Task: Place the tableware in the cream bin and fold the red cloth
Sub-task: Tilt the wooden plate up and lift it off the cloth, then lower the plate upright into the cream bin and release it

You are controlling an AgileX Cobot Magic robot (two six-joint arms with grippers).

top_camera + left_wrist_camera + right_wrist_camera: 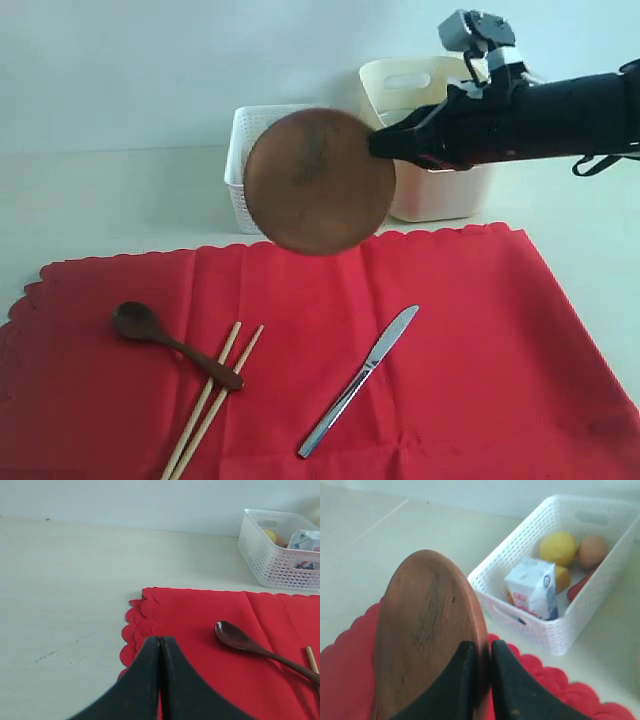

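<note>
At the left edge of the red cloth (pixel 470 340), the left gripper (pixel 160 647) is held shut with nothing in it, high above the scalloped border. The cloth is spread flat on the table and is not yet folded. On its left half the spoon (pixel 170 343) is laid with its handle across the chopsticks (pixel 212 400), and near the middle the knife (pixel 360 380) is left lying; none of these is binned yet. Over the cloth's far edge the plate (pixel 320 180) is held on edge in the air, pinched at its rim by the nearly closed right gripper (pixel 380 145), in front of the white basket (pixel 240 150). The cream bin (pixel 440 195) is set behind the arm; what it contains cannot be told. The plate is judged to be in transfer, with three utensils and the folding left.
</note>
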